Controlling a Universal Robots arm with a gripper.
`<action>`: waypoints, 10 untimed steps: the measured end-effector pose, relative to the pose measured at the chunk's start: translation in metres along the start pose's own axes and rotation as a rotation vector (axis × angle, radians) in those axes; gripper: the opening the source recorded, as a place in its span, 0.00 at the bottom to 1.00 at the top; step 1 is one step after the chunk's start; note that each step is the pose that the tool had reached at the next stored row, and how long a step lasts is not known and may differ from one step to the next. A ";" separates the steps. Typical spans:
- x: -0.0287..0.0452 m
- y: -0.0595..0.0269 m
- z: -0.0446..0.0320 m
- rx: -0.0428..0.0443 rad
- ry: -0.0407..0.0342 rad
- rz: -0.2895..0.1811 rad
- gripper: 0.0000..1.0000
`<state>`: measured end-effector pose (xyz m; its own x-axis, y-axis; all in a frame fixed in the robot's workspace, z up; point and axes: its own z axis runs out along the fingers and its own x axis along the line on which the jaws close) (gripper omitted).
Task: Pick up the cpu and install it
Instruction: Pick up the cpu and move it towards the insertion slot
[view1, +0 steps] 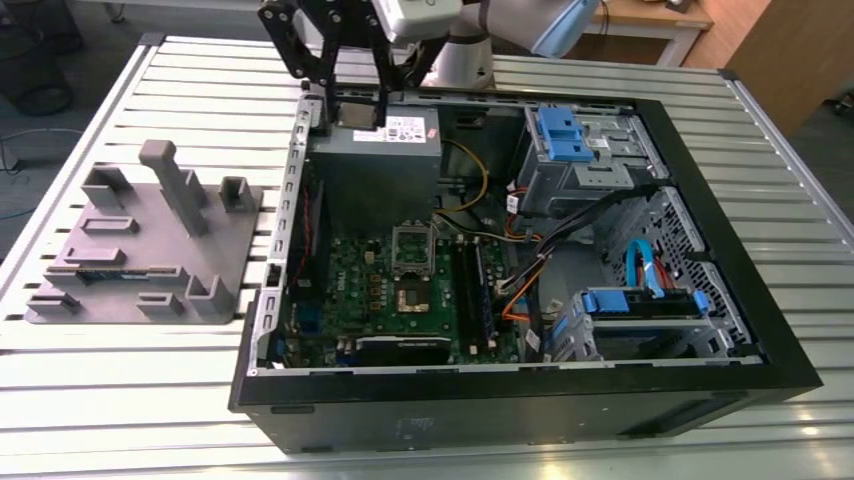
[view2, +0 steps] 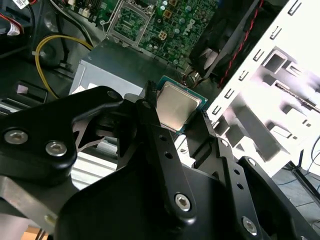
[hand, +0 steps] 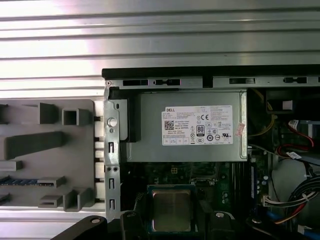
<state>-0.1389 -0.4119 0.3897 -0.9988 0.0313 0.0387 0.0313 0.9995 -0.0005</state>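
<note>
The cpu (view1: 360, 113) is a small square chip with a silvery top and a thin green rim. It hangs in the air, pinched at two edges by my gripper (view1: 355, 106), which is shut on it. In the exterior view it is over the back left corner of the open computer case (view1: 747, 330), above the grey power supply (view1: 374, 155). Both wrist views show the cpu (view2: 175, 106) (hand: 171, 210) between the black fingers (view2: 150, 117) (hand: 131, 220). The bare socket (view1: 411, 275) (view2: 131, 20) sits on the green motherboard (view1: 354, 290), nearer the case's front than the gripper.
A grey plastic fixture (view1: 134, 250) (hand: 45, 145) stands on the slatted table at the exterior view's left, with a memory stick (view1: 107, 271) (hand: 20, 181) in it. Inside the case lie blue drive bays (view1: 561, 135), cables (view1: 527, 270) and a fan (view2: 225, 37).
</note>
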 end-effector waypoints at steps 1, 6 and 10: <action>-0.0017 0.0001 0.0000 0.0000 0.0007 0.000 0.47; -0.0106 0.0003 0.0001 0.0003 0.0038 0.000 0.47; -0.0161 0.0005 0.0011 0.0006 0.0052 0.000 0.47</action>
<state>-0.1229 -0.4119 0.3880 -0.9986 0.0312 0.0438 0.0312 0.9995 -0.0011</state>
